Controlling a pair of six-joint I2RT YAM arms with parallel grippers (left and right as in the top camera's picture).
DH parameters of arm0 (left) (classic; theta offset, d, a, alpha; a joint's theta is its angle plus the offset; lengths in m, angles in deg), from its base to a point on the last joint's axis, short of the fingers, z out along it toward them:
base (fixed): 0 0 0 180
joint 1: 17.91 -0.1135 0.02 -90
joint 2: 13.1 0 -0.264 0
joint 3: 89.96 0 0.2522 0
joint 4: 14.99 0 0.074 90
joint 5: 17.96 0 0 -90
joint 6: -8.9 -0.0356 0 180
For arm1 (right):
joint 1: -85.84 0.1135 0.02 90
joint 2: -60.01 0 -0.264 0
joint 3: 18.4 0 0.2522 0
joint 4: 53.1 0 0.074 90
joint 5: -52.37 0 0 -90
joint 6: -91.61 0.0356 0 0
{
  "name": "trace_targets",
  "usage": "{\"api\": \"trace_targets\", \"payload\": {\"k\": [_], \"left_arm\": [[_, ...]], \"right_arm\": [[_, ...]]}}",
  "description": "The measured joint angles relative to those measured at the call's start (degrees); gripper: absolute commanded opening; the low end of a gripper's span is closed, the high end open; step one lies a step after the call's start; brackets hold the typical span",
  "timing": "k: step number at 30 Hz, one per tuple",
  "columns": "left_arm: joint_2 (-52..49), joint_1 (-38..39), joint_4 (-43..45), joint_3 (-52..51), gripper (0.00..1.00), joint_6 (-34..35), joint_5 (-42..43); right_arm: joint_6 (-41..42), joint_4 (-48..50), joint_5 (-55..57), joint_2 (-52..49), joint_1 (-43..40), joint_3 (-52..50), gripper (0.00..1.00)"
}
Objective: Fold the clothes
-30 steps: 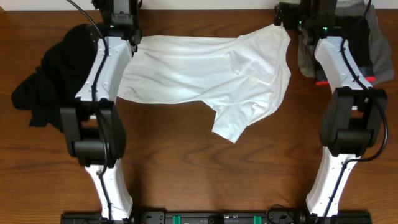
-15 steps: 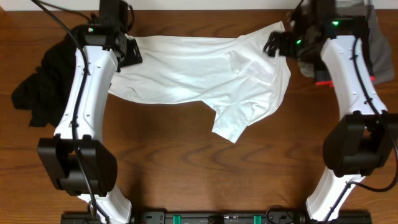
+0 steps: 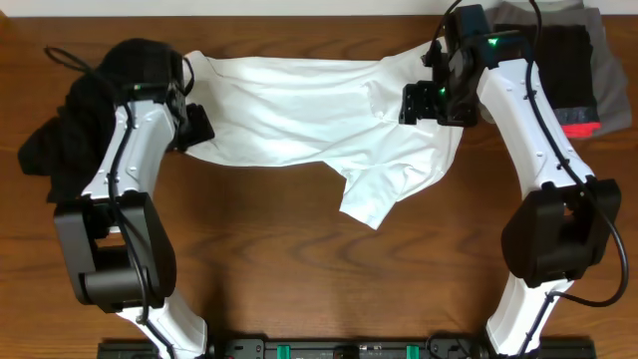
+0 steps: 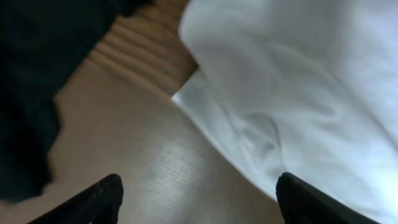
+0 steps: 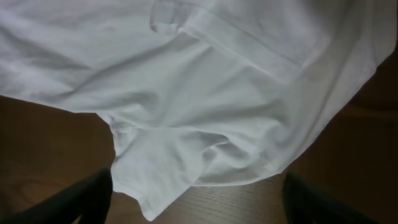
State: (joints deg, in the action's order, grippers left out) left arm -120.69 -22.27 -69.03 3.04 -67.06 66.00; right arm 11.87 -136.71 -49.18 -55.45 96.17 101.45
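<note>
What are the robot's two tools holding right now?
Nothing. The left tool is open over the wooden table beside the white T-shirt, and the right tool is open over that shirt.

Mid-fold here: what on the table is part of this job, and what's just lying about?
Job in hand: white T-shirt, spread out; left pincer and right pincer, both open.
Lying aside: black garment, heaped left; grey garment and coral-banded garment, far right.
</note>
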Motion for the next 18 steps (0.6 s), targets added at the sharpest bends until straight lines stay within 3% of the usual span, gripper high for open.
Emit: {"api": "trace_targets", "payload": {"k": [4, 10, 18], "left_arm": [[-0.04, 0.07, 5.73, -4.57, 0.78, -1.51, 1.55], [-1.29, -0.04, 12.61, -7.65, 0.67, -3.91, 2.29], [-5.90, -0.13, 14.12, -7.65, 0.62, -5.11, 2.69]], "right_arm": [[0.02, -0.39, 0.50, 0.00, 0.39, -0.02, 0.80], [0.02, -1.09, 0.92, 0.00, 0.74, -0.02, 0.73], [0.04, -1.51, 0.94, 0.00, 1.14, -0.02, 0.72]]}}
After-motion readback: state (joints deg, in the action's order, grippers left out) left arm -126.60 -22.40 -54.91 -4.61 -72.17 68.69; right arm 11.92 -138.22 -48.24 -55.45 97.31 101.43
